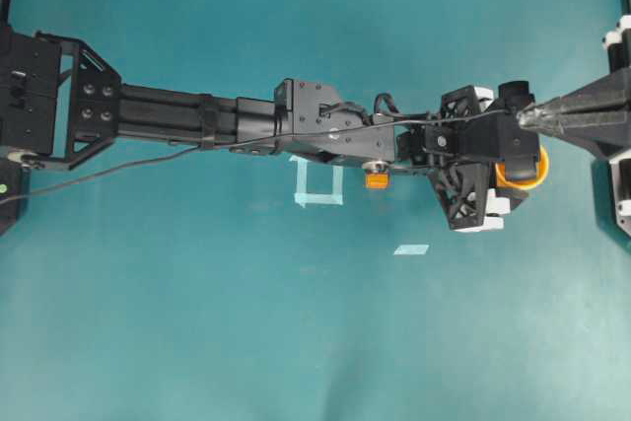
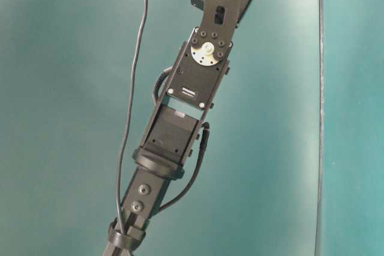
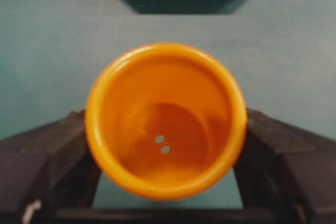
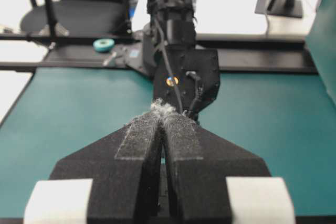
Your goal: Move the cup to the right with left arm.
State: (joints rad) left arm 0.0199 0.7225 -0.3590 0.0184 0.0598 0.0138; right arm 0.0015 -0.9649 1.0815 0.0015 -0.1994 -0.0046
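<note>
The orange-yellow cup (image 1: 533, 174) stands at the far right of the green table, mostly hidden under the left gripper (image 1: 518, 165). In the left wrist view the cup (image 3: 165, 124) sits upright and empty between the two black fingers (image 3: 47, 156), which press against its sides below the rim. The left arm (image 1: 246, 120) stretches across the table from the left edge, and its joints fill the table-level view (image 2: 186, 100). The right gripper (image 1: 527, 115) is shut on nothing, its tips (image 4: 164, 116) pointing at the left arm's wrist close in front.
A small orange cube (image 1: 376, 181) lies under the left forearm beside a pale tape square (image 1: 318, 186). A short tape strip (image 1: 411, 249) lies nearer the front. The right gripper is held up just right of the cup.
</note>
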